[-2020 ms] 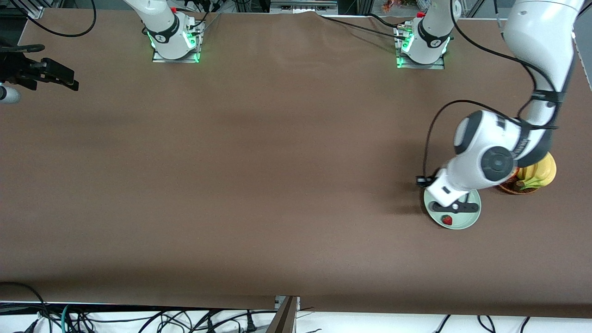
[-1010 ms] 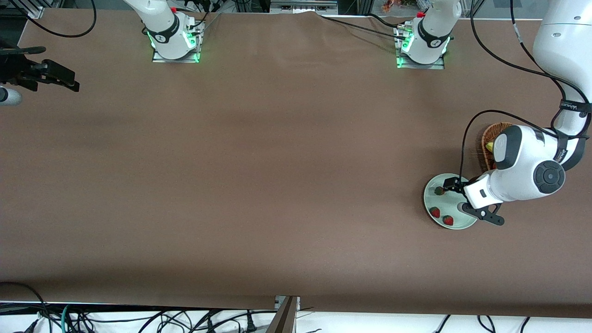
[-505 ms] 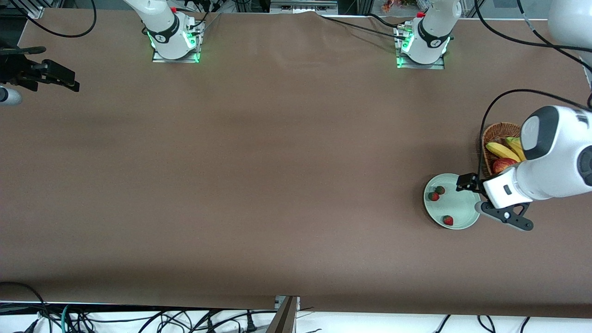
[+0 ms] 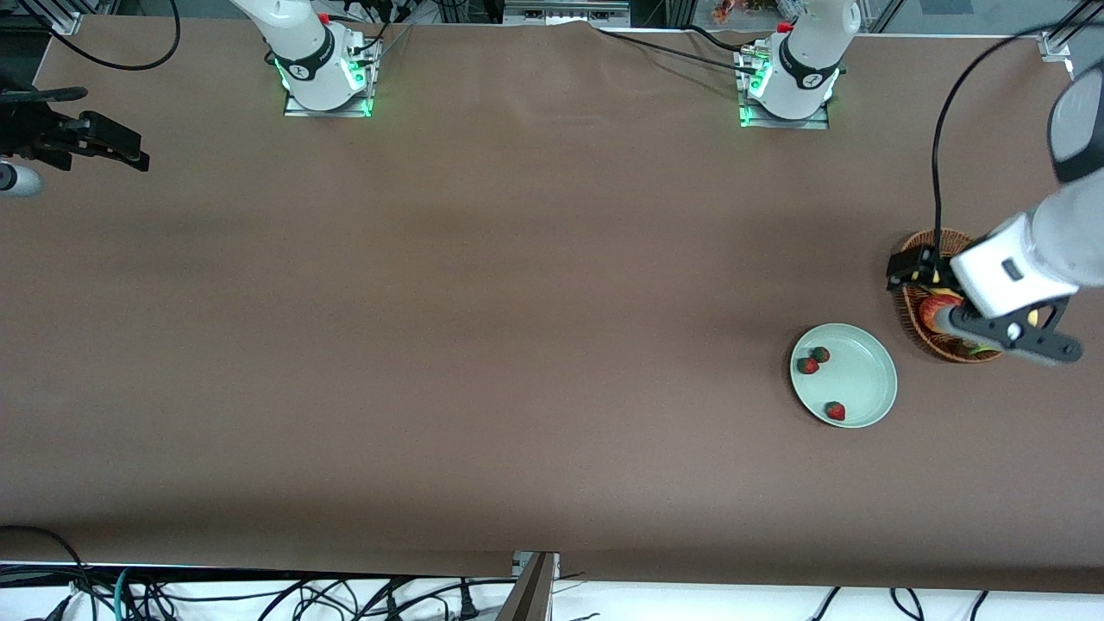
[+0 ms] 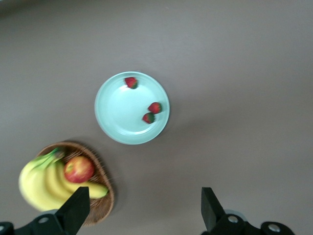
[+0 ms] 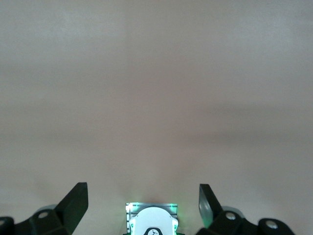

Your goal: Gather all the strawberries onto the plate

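Moved: your left gripper [image 4: 983,297], jaws open and empty, has left the plate [image 4: 867,392] for the basket [image 4: 949,349].
Strawberries [image 4: 808,366]: three on plate, beside basket.
Right gripper [image 6: 142,208]: open, waiting.

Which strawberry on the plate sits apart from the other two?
The strawberry nearest the front camera, alone by the plate rim; the other two lie side by side.
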{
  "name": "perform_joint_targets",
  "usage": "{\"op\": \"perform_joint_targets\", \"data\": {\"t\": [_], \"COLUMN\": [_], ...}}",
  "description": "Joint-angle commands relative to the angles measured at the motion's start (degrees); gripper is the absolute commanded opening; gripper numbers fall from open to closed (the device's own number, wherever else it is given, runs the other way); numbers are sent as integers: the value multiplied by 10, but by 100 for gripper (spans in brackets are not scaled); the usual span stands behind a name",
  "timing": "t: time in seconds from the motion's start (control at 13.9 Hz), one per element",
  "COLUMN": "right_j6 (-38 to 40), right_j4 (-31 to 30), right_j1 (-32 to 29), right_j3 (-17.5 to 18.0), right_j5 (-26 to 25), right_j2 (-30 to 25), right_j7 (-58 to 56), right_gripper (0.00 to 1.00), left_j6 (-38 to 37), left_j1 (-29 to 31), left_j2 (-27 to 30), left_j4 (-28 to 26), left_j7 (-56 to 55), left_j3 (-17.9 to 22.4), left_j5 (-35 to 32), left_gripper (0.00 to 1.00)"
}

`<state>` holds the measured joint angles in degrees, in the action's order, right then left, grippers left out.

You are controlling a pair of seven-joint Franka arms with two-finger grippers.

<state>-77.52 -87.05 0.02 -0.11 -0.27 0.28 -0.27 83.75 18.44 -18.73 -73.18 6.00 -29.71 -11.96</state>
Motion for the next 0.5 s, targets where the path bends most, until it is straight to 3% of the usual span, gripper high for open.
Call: {"op": "perform_joint_targets", "data": {"t": [0.0,0.07,0.22,0.43], "right_j6": [-2,-3,-3,-6], "right_j4": [-3,-3,-3,-2], "right_j1": [-4,-4,-4,-4], "right_j3": [5,5,5,5], "right_j5": [-3,-3,-4,-5], "right_j2": [-5,-5,-5,-5], "right_j7": [-3,-3,-3,-3], "right_gripper": [100,100,100,100], "left_j6": [36,103,186,167], "left_j1": [-99,-131,-143,-179], "left_j2": [84,123,199,234], "left_j4": [-80,-140,-261,-292], "left_j7": [-8,-8,-6,-18], "left_j3": [171,229,250,264], "left_j5": [75,101,113,105], "left_gripper": [100,100,100,100]}}
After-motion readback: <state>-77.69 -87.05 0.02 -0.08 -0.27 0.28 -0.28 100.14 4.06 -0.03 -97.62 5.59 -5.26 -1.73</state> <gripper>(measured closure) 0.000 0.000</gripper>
